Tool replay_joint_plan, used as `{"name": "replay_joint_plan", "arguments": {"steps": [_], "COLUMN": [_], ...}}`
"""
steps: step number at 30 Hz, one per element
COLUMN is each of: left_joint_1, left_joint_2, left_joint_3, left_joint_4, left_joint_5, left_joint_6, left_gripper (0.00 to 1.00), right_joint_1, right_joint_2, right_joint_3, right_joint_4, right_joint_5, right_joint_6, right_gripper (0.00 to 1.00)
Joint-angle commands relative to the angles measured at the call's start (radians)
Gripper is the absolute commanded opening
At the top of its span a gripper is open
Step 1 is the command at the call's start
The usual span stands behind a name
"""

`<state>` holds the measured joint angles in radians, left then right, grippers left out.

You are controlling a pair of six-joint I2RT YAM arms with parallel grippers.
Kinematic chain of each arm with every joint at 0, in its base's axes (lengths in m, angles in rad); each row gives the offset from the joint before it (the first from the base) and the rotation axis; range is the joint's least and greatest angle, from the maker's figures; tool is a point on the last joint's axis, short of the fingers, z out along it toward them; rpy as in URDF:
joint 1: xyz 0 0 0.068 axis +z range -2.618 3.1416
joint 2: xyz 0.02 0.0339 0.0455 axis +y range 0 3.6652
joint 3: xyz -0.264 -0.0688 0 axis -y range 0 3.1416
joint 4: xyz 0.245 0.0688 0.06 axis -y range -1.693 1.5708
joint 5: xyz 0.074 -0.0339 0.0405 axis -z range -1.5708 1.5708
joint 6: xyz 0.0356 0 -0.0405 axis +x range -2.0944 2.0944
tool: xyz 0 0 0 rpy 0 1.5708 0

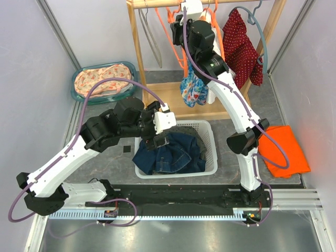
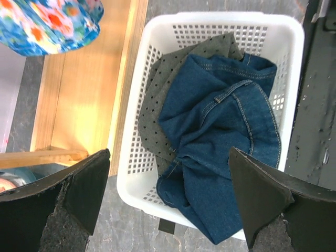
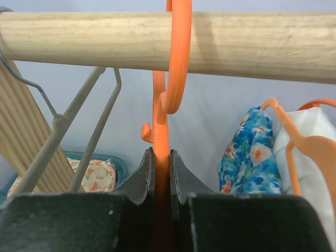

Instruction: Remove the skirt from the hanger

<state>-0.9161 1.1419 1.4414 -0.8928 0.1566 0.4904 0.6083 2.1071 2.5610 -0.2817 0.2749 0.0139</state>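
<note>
The crumpled blue denim skirt (image 2: 220, 142), with stitched seams and a belt loop showing, lies in the white perforated plastic basket (image 2: 220, 21) over a grey dotted cloth (image 2: 152, 110). 1 edge drapes across the rim. The left gripper (image 2: 168, 184) hangs above it, its 2 padded fingers wide apart. The right gripper (image 3: 160, 157) is clamped on the thin neck of the smooth orange plastic hanger (image 3: 159, 121) below the round wooden rail (image 3: 262, 44). The hanger's lower part is hidden behind the fingers.
</note>
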Motion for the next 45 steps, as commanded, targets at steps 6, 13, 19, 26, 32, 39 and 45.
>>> {"name": "replay_joint_plan", "arguments": {"steps": [6, 13, 19, 26, 32, 39, 45], "left_joint_1": [-0.003, -0.003, 0.0, 0.003, 0.011, 0.025, 0.039], "left_joint_2": [-0.027, -0.027, -0.022, -0.024, -0.021, -0.008, -0.014], "left_joint_3": [0.045, 0.054, 0.062, 0.054, 0.05, 0.054, 0.033], "left_joint_4": [-0.023, -0.023, -0.02, -0.014, 0.0, 0.022, 0.045], "left_joint_5": [0.031, 0.035, 0.043, 0.034, 0.023, -0.005, -0.035], "left_joint_6": [-0.035, -0.041, -0.041, -0.041, -0.042, -0.033, -0.039], "left_gripper": [1.0, 1.0, 1.0, 1.0, 1.0, 1.0, 1.0], "right_joint_1": [0.021, 0.074, 0.145, 0.168, 0.166, 0.166, 0.145], "right_joint_2": [0.047, 0.071, 0.093, 0.033, -0.135, -0.331, -0.469], "right_joint_3": [0.033, 0.034, 0.016, -0.039, -0.113, -0.203, -0.292], "right_joint_4": [0.039, 0.056, 0.055, 0.039, -0.007, -0.106, -0.123], "right_joint_5": [-0.055, -0.048, -0.01, 0.066, 0.087, 0.125, 0.175], "right_joint_6": [0.047, 0.0, -0.006, -0.055, -0.075, -0.078, -0.083], "right_gripper": [0.0, 0.0, 0.0, 0.46, 0.87, 0.96, 0.95]}}
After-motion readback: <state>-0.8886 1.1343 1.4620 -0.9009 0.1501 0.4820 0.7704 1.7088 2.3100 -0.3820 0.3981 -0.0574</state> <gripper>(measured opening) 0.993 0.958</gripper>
